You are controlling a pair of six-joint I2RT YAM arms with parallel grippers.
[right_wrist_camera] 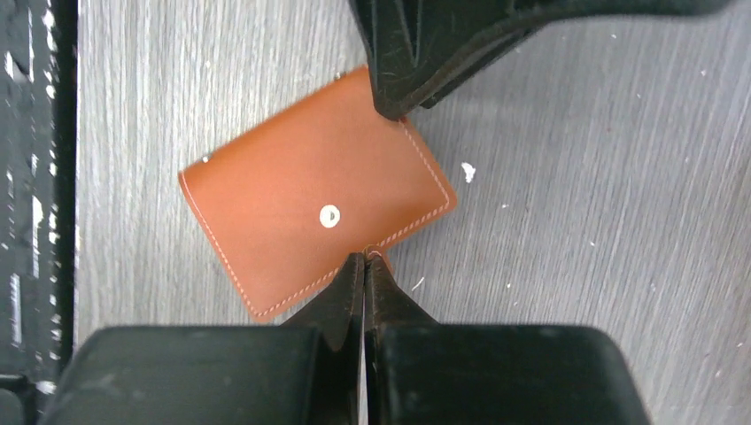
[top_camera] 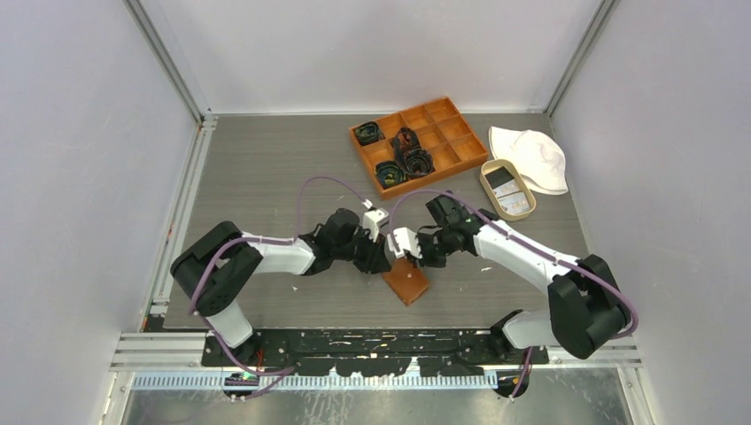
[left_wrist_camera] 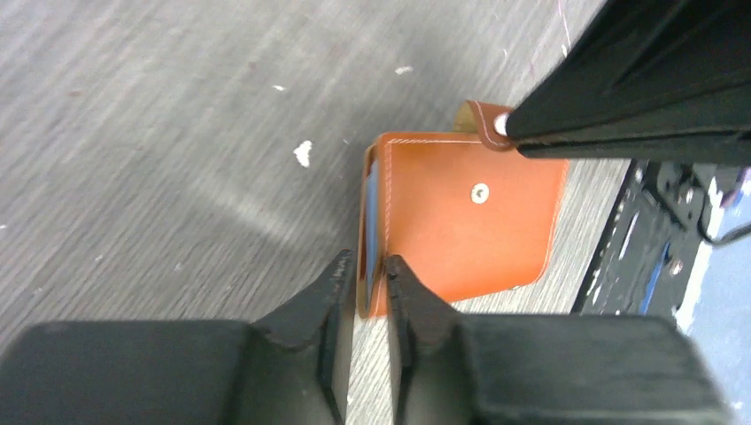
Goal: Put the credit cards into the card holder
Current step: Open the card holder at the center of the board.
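Card holder (top_camera: 407, 283) is held folded and tilted over the table (top_camera: 266, 177), near its front middle. Its snap face is up, and it sits at about 4 o'clock from the left wrist and 8 o'clock from the right in the overhead view.

The left gripper (left_wrist_camera: 367, 276) pinches the holder's stitched edge, its fingers nearly together with the leather between them. A bluish card edge (left_wrist_camera: 373, 204) shows just inside that side.

The right gripper (right_wrist_camera: 365, 264) has its fingers pressed together, apparently on the small strap tab (left_wrist_camera: 483, 115) at the opposite side.

In the right wrist view the holder's long axis runs from 8 to 2 o'clock. The left fingers are at its 1 o'clock corner and the right fingers at its 5 o'clock edge. Opening it likely means drawing the tab away while the left arm anchors.

A beige oval tray (top_camera: 485, 181), which may hold more cards, sits at 2 o'clock from the holder, nearer the right arm.
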